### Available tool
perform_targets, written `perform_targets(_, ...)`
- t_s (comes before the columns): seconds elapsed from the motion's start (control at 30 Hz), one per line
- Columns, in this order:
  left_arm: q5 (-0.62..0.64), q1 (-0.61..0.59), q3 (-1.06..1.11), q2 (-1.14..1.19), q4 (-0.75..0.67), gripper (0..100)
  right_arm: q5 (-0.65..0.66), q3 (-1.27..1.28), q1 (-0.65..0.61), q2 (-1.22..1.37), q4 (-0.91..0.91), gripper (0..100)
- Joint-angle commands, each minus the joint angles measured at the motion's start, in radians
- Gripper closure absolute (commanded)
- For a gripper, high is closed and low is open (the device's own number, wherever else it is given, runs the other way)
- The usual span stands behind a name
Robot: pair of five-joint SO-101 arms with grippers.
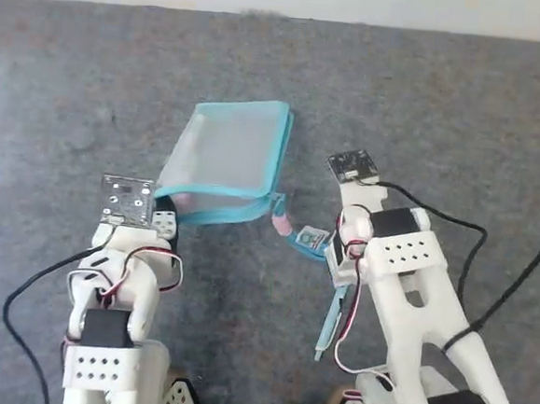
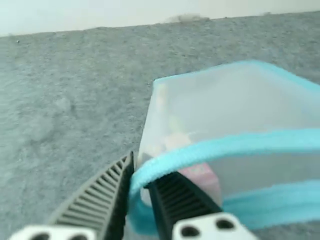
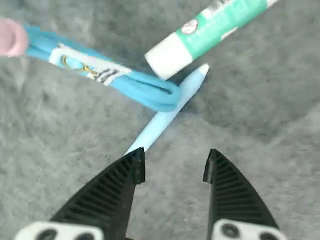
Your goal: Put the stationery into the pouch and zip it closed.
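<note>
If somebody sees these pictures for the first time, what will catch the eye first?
First, the translucent pouch with turquoise trim, in the middle of the grey table, with the left gripper shut on its edge nearest the arms. Next, the right gripper, open just above a pale blue pen, which lies beside a green-and-white glue stick and a blue cord.

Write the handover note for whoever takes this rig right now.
Left gripper: shut on the pouch rim.
Right gripper: open, over the pen on the table.
Glue stick: on the table by the pen's tip, beside the pouch's pull cord.
Done: a pink item sits inside the pouch.
Left: pen and glue stick go in, then zip it closed.
</note>
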Motion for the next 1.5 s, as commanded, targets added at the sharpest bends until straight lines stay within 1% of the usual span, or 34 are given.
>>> perform_targets(0.0, 0.02, -0.02, -0.051, 0.003, -0.041, 99, -0.014, 0.008, -0.064, 0.074, 0.019, 80.1)
perform_targets(0.1, 0.015, -0.011, -0.042, 0.003, -0.043, 99, -0.018, 0.011, -0.076, 0.17, 0.016, 80.1)
perform_targets(0.2, 0.015, -0.008, -0.041, 0.003, -0.044, 99, -0.069, 0.011, -0.079, 0.22, -0.002, 80.2)
perform_targets(0.37, 0.014, -0.008, -0.039, 0.003, -0.044, 99, -0.087, 0.054, -0.085, 0.22, -0.102, 86.8)
perform_targets(0.4, 0.014, -0.008, -0.039, 0.003, -0.044, 99, -0.091, 0.068, -0.093, 0.22, -0.12, 86.4)
perform_targets(0.5, 0.014, -0.008, -0.038, 0.003, -0.044, 99, -0.153, 0.091, -0.143, 0.225, -0.166, 84.5)
perform_targets(0.57, 0.014, -0.008, -0.038, 0.003, -0.043, 99, -0.164, 0.097, -0.171, 0.234, -0.185, 84.2)
perform_targets(0.67, 0.014, -0.008, -0.038, 0.003, -0.041, 99, -0.163, 0.109, -0.163, 0.232, -0.194, 84.5)
perform_targets(0.73, 0.014, -0.008, -0.038, 0.003, -0.041, 99, -0.16, 0.109, -0.125, 0.231, -0.193, 85.7)
perform_targets(0.77, 0.014, -0.008, -0.038, 0.003, -0.041, 99, -0.149, 0.109, -0.094, 0.226, -0.193, 88.2)
perform_targets(0.9, 0.014, -0.008, -0.036, 0.003, -0.041, 99, 0.017, 0.071, 0.064, 0.222, -0.186, 99.6)
perform_targets(0.97, 0.014, -0.008, -0.036, 0.003, -0.04, 99, 0.066, 0.028, 0.153, 0.222, -0.174, 98.6)
perform_targets(1.03, 0.014, -0.008, -0.036, 0.003, -0.04, 99, 0.078, -0.035, 0.234, 0.222, -0.147, 99.3)
perform_targets(1.13, 0.014, -0.008, -0.036, 0.003, -0.04, 99, 0.103, -0.143, 0.317, 0.231, -0.111, 99.2)
perform_targets(1.2, 0.014, -0.008, -0.036, 0.003, -0.04, 99, 0.132, -0.206, 0.325, 0.232, -0.108, 99.1)
perform_targets(1.33, 0.014, -0.008, -0.035, 0.003, -0.038, 99, 0.137, -0.267, 0.306, 0.234, -0.107, 97.2)
perform_targets(1.4, 0.014, -0.008, -0.035, 0.003, -0.038, 99, 0.104, -0.269, 0.305, 0.234, -0.107, 92.1)
perform_targets(1.47, 0.014, -0.008, -0.035, 0.003, -0.038, 99, 0.032, -0.269, 0.308, 0.234, -0.107, 83.1)
